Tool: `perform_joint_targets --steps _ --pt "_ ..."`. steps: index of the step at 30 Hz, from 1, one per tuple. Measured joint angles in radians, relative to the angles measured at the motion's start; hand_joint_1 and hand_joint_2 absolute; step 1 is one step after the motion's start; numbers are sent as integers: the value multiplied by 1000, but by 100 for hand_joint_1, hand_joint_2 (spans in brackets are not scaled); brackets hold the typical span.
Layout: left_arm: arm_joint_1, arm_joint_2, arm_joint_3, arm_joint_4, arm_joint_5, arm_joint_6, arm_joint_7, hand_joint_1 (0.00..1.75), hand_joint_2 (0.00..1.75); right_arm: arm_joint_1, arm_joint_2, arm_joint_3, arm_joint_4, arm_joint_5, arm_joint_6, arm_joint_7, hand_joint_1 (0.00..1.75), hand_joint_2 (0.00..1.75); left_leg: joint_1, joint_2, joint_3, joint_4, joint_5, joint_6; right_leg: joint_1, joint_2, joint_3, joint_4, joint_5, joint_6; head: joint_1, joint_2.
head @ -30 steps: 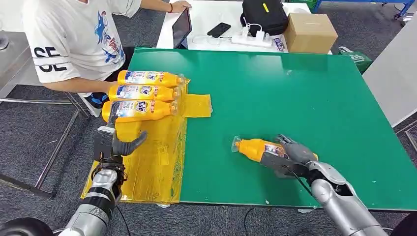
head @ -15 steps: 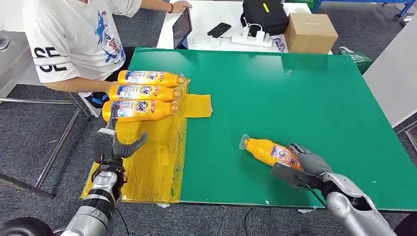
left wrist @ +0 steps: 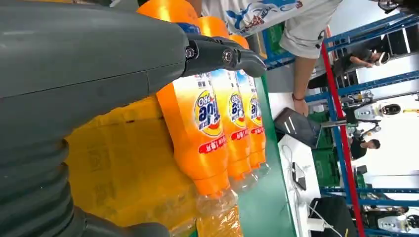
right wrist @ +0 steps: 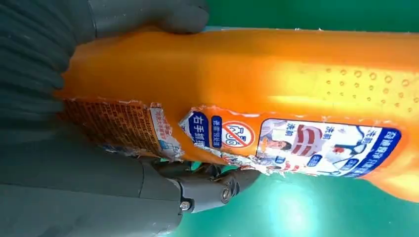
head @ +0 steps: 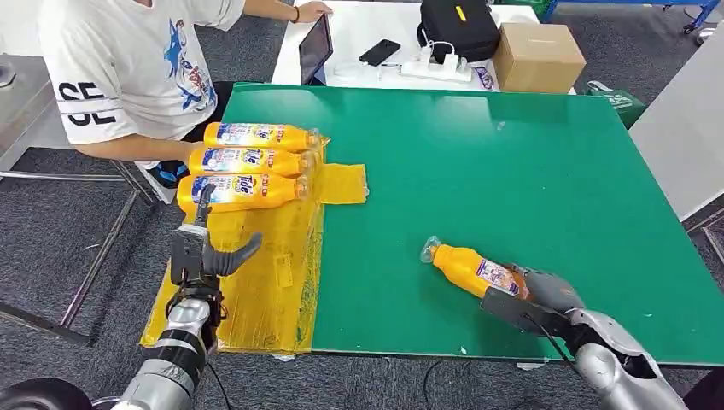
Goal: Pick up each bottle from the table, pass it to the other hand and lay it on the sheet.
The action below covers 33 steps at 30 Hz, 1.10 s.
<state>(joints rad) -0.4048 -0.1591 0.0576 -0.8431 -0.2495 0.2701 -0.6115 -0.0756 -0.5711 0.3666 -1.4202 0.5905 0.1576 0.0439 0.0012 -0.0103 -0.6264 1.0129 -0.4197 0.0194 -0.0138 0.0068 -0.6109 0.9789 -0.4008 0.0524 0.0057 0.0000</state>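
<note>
On the green table [head: 512, 154] in the head view, the right hand [head: 534, 295] grasped the fourth orange detergent bottle [head: 470, 267] while the left hand [head: 203, 253], fingers spread and holding nothing, waited over the yellow sheet [head: 265, 282] by three laid bottles [head: 243, 162]; the right wrist view confirmed the grip, so lifting and handover seemed next.

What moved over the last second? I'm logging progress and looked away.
The right hand drew back toward the robot along the green table, bringing the orange bottle it holds along; the bottle's cap end swung to point further away. The left hand drifted slightly over the yellow sheet, fingers apart. The three bottles on the sheet stayed put.
</note>
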Motion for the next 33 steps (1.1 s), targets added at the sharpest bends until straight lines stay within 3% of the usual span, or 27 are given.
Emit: perform_joint_targets --steps 5,11,18,22,25,28,29,30,33 --pt "2 -5 -1 0 8 -1 4 0 175 16 44 -26 -2 21 -108 -72 175 175 0 1 0 0 0 0 0 0 0 0 0 0 0 0" --pt "42 -41 -7 -48 61 -55 36 0 175 15 328 -119 -89 104 -603 -301 175 175 1 3 -1 0 0 -1 2 3 -3 1 0 -1 0 0" --pt "56 -63 -46 -90 174 -144 86 0 175 -5 500 -198 -180 121 -822 -432 175 175 0 2 -2 0 0 -1 0 2 -3 1 0 -1 0 0" --pt "60 -72 -87 -123 270 -243 121 0 175 -8 556 -237 -186 106 -845 -469 175 175 0 1 -2 0 0 -1 0 2 -2 1 0 -1 0 0" --pt "76 -72 -126 -167 373 -371 144 0 175 -14 577 -242 -163 55 -796 -518 175 175 0 1 -2 0 0 -1 0 2 -2 1 0 -1 0 0" --pt "90 -72 -156 -205 398 -400 153 0 175 -15 593 -242 -130 45 -790 -546 175 175 0 1 -2 0 0 -1 0 2 -3 1 0 -1 0 0" --pt "93 -72 -161 -212 402 -401 155 0 175 -14 598 -242 -124 43 -790 -548 162 175 0 1 -2 0 0 -1 0 2 -3 1 0 -1 0 0" --pt "96 -72 -166 -220 404 -402 156 0 175 -15 600 -242 -118 42 -790 -549 161 175 0 1 -2 0 0 -1 0 2 -3 1 0 -1 0 0" --pt "102 -67 -182 -229 479 -510 174 0 175 -17 605 -241 -102 32 -724 -569 171 175 0 2 -2 0 0 -1 0 2 -3 1 0 -1 0 0"
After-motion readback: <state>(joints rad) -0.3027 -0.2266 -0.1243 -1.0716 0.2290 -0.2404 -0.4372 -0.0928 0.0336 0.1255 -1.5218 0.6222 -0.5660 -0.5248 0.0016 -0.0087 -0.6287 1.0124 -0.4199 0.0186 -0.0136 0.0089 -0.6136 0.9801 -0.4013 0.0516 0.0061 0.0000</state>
